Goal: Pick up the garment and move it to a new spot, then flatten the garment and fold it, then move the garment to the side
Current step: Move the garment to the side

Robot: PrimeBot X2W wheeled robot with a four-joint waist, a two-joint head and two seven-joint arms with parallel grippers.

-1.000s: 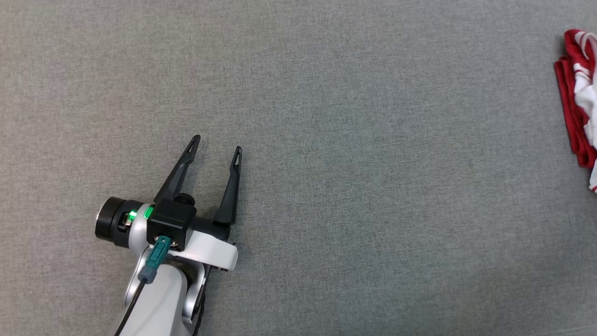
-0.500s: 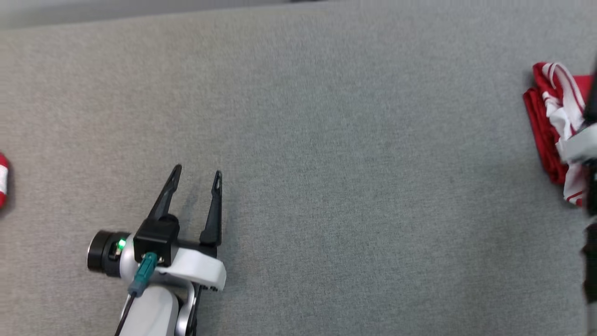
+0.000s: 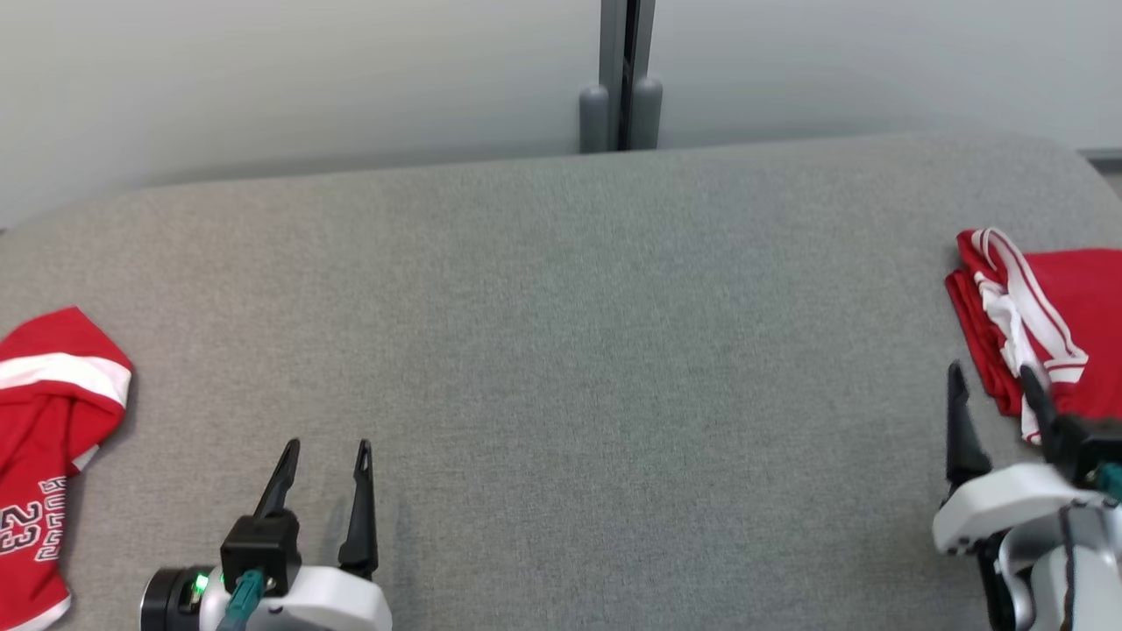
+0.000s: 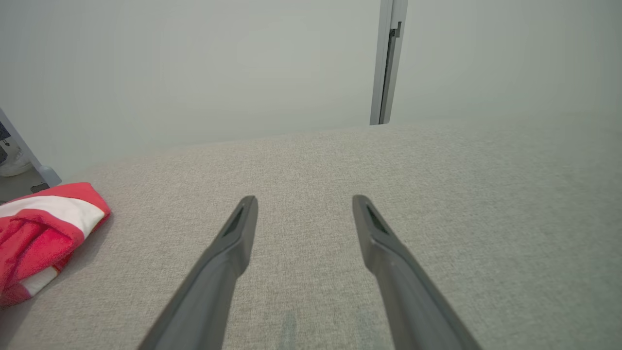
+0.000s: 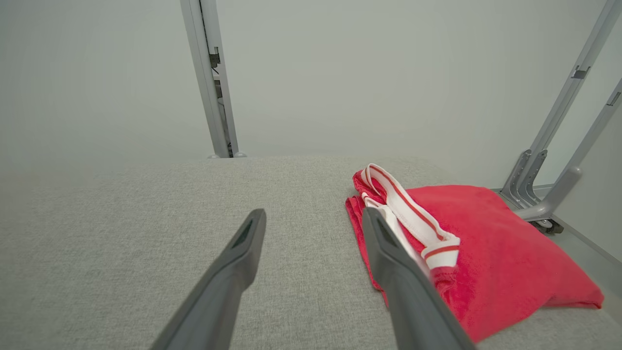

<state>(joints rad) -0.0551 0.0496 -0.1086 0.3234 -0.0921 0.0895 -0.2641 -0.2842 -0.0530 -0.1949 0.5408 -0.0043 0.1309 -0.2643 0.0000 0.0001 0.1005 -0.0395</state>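
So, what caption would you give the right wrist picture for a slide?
Open jaws close to a folded red garment lying on a grey surface.

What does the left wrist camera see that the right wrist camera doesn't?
Left wrist adds: a crumpled red shirt with a white band. Right wrist adds: a folded red garment with white striped trim, and slanted metal legs behind it. Shared: grey cloth surface, pale wall, upright metal post, plus the left pincer and right pincer, both open and empty.

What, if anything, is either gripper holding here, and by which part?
Nothing is held. Left gripper and right gripper are open; the folded red garment lies loose beside the right one.
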